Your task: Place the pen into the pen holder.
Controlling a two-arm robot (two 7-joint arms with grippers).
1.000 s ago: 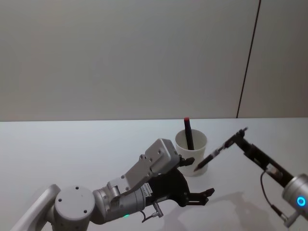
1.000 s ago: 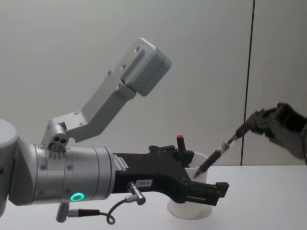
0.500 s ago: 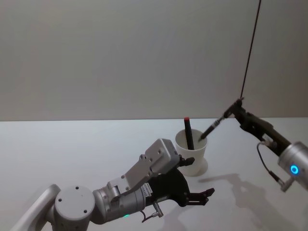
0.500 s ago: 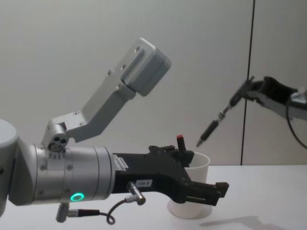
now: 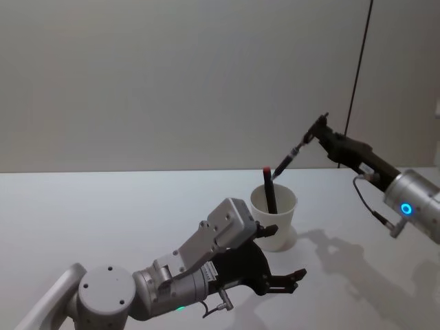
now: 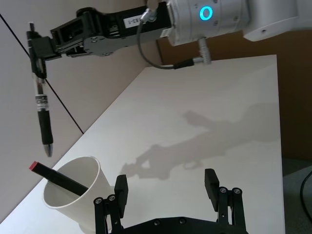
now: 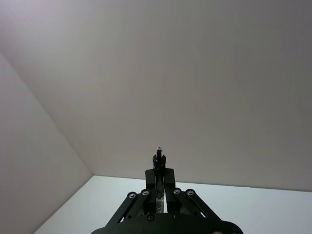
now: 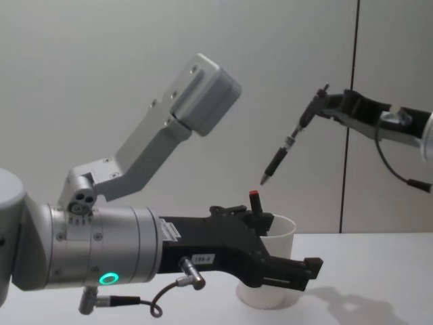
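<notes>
Hanging tip-down at the centre right of the head view, the pen [image 5: 291, 157] is clamped by its upper end between the closed fingers of the right gripper [image 5: 317, 130], above and just right of the pen holder [image 5: 273, 218]. The white cup is seen standing on the table [image 5: 103, 206] at lower centre, with a red-capped black pen [image 5: 269, 190] leaning inside. The left gripper [image 6: 168, 195] is held low beside the cup, fingers apart and empty.
</notes>
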